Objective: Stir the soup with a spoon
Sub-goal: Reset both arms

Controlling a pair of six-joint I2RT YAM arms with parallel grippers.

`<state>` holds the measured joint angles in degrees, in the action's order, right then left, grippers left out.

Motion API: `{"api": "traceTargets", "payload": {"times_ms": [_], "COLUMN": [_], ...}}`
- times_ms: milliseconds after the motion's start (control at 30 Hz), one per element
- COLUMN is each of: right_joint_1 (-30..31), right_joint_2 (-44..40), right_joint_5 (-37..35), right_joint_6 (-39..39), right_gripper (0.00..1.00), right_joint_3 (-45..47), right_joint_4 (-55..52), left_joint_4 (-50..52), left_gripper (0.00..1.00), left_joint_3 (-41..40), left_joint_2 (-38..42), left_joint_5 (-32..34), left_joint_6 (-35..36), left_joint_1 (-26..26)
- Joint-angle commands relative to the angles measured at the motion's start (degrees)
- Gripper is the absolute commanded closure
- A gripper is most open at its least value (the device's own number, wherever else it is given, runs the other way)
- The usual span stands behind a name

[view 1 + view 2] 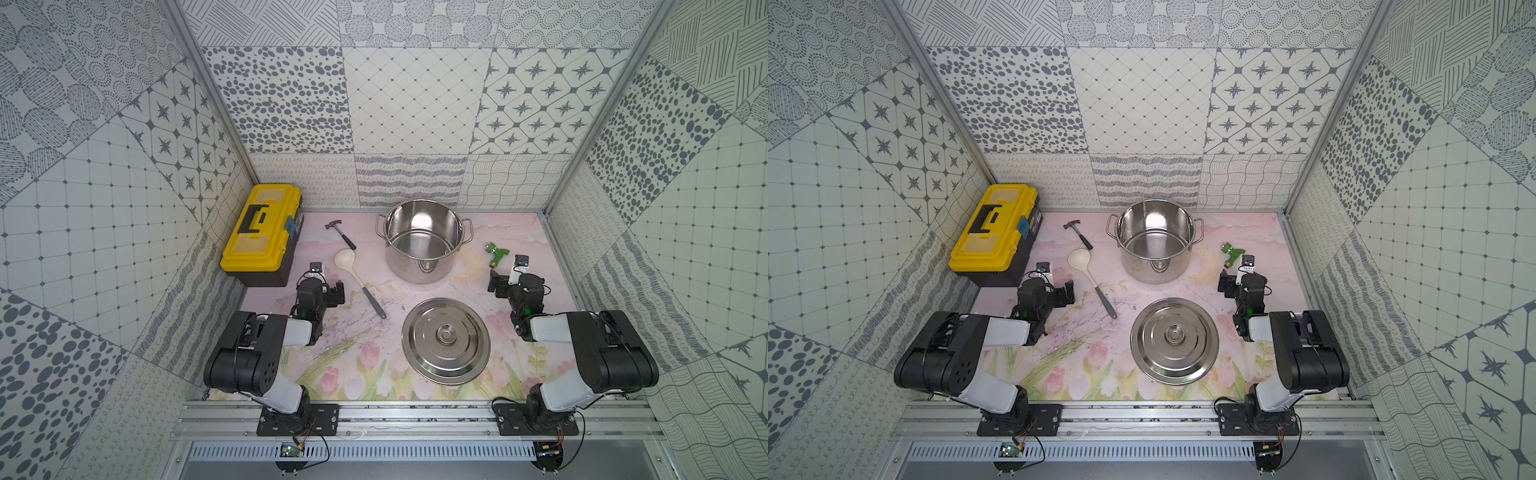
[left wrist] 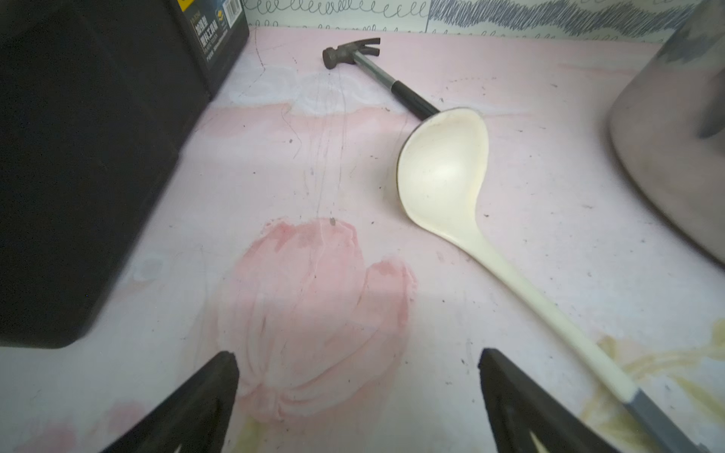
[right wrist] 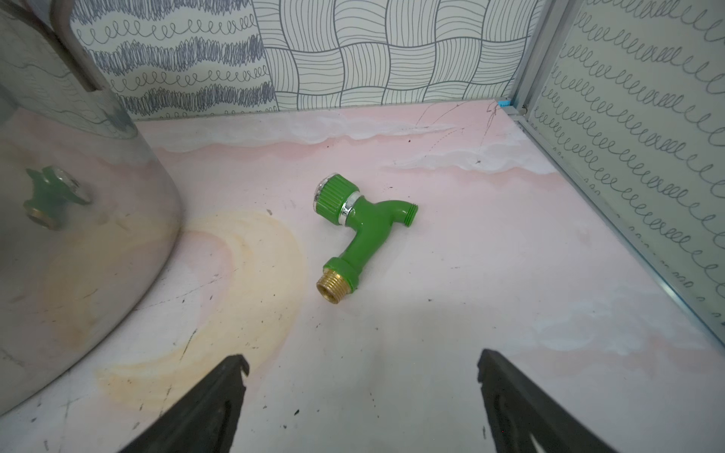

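Observation:
The spoon (image 1: 356, 277) lies flat on the floral mat, left of the steel pot (image 1: 409, 268). Its cream bowl points to the back and its dark grey handle to the front right. The pot's inside is bare shiny steel in both top views; no soup is in view. My left gripper (image 1: 325, 286) hovers just left of the spoon's neck, open and empty. In the left wrist view the spoon (image 2: 443, 168) lies ahead and to one side of the open left gripper (image 2: 357, 355). My right gripper (image 1: 508, 283) sits right of the pot, also open and empty (image 3: 361, 357).
The pot's lid (image 1: 445, 340) lies knob-up in front of the pot. A yellow toolbox (image 1: 262, 232) stands at the back left, close to the left gripper. A small hammer (image 1: 340, 235) lies behind the spoon's bowl. A green tap (image 3: 361, 227) lies ahead of the right gripper.

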<state>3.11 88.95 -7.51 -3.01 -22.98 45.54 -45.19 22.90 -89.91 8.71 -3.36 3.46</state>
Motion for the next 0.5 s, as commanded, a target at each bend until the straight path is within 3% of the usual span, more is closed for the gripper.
{"api": "traceTargets", "payload": {"times_ms": [0,467], "right_joint_1": [-0.1,0.2], "right_joint_2": [-0.3,-0.2], "right_joint_5": [0.5,0.8], "right_joint_6": [0.5,1.0], "right_gripper": [0.03,0.03], "right_joint_3": [-0.1,-0.3], "right_joint_4": [3.1,2.7], "left_joint_4": [-3.0,-3.2], "left_gripper": [0.01,0.01], "left_joint_3": [0.6,0.5], "left_joint_2": [-0.1,0.0], "left_joint_5": [-3.4,-3.4], "left_joint_6": [-0.7,-0.5], "left_joint_1": [-0.8,-0.7]}}
